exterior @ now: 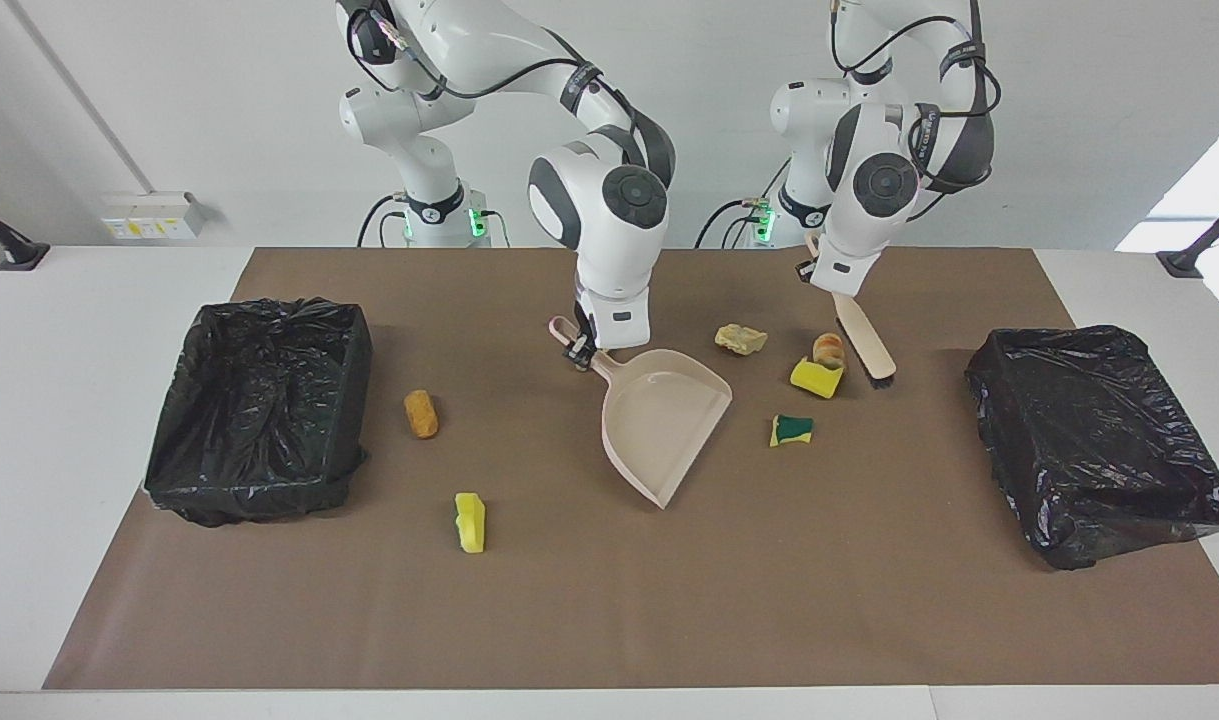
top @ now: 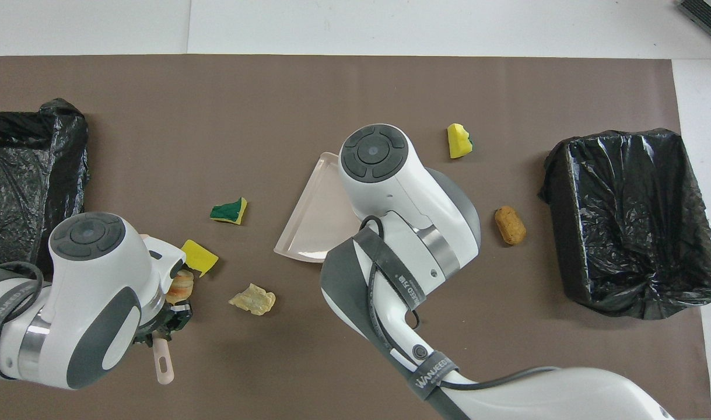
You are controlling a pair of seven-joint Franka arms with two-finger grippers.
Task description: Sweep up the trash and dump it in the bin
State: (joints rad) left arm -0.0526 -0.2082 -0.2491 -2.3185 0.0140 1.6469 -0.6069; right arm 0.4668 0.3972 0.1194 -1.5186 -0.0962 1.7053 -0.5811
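My right gripper (exterior: 579, 352) is shut on the handle of the beige dustpan (exterior: 664, 420), which rests mid-mat (top: 311, 224) with its mouth toward the left arm's end. My left gripper (exterior: 817, 266) is shut on the beige brush (exterior: 866, 345); its black bristles are above the mat beside a bread lump (exterior: 828, 348) and a yellow sponge bit (exterior: 817, 378). A green-backed sponge bit (exterior: 790, 430) and a pale chunk (exterior: 740, 339) lie between brush and dustpan. An orange-brown lump (exterior: 421, 413) and a yellow sponge bit (exterior: 470, 522) lie toward the right arm's end.
A black-bag-lined bin (exterior: 259, 400) stands at the right arm's end of the brown mat and another bin (exterior: 1099, 440) at the left arm's end. In the overhead view the arms hide the brush head and the dustpan handle; the brush's handle end (top: 164, 364) shows.
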